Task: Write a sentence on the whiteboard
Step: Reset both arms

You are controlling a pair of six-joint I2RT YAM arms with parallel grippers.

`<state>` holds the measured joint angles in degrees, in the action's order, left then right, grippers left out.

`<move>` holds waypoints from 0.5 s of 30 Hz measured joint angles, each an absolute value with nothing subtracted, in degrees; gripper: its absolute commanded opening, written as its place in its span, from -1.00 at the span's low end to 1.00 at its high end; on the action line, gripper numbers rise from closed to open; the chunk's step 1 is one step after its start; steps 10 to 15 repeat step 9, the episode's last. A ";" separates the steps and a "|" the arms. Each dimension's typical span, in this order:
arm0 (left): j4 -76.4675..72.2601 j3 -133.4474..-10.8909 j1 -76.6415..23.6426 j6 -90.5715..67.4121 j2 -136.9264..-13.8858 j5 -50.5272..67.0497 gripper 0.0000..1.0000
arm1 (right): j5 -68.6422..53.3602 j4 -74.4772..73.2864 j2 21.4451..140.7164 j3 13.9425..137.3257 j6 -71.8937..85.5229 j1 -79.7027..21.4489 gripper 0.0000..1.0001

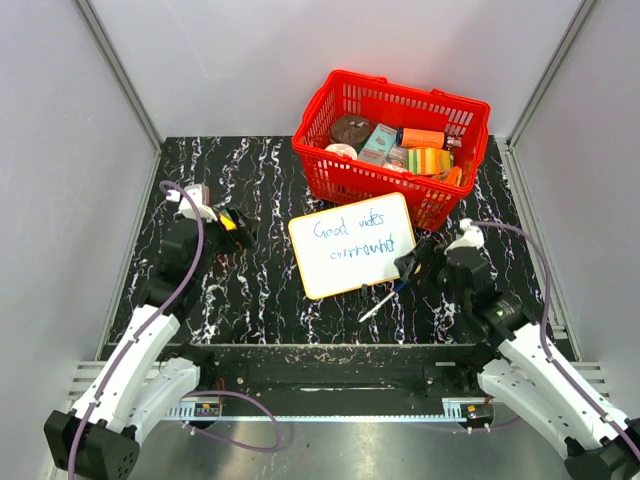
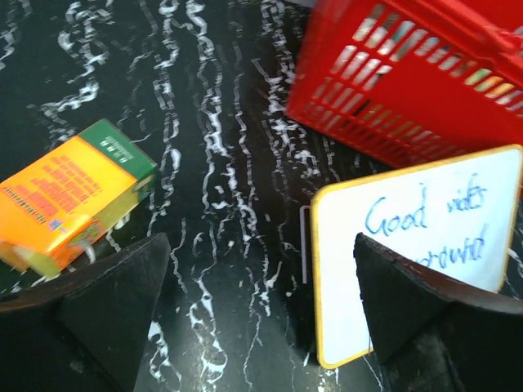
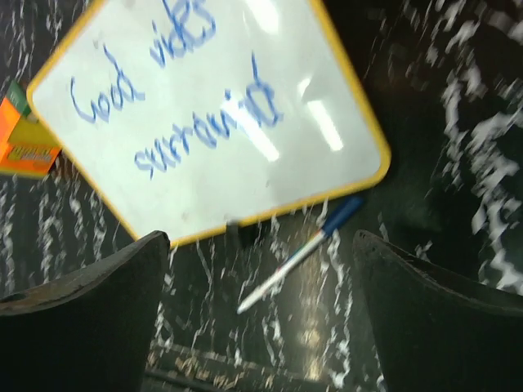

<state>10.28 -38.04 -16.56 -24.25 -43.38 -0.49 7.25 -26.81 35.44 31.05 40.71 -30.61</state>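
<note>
Whiteboard [image 1: 352, 245] bearing the sentence [image 1: 350, 238] (two blue lines), pen [image 1: 378, 303] just beside it, left gripper [image 2: 260, 245] and right gripper [image 3: 260, 241] fingers apart, empty

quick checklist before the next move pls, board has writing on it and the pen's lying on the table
1. Writing present: the sentence runs in two blue lines on the whiteboard - ok.
2. Pen free of both grippers: the marker lies on the table beside the board's near edge - ok.
3. Hand ready: the right gripper is open and empty above the marker - ok.
4. Other hand free: the left gripper is open and empty, with the juice carton off to one side - ok.
5. Marker capped: view too blurred - cannot tell.
</note>
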 measured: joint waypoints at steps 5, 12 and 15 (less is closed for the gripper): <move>13.82 -39.33 -16.56 -24.69 -44.36 -7.51 0.98 | 17.89 -20.27 40.07 35.42 30.15 -30.59 0.99; 14.44 -39.18 -16.56 -24.62 -43.94 -10.72 0.98 | 25.08 -9.06 40.18 32.75 21.58 -30.59 0.99; 14.44 -39.18 -16.56 -24.62 -43.94 -10.72 0.98 | 25.08 -9.06 40.18 32.75 21.58 -30.59 0.99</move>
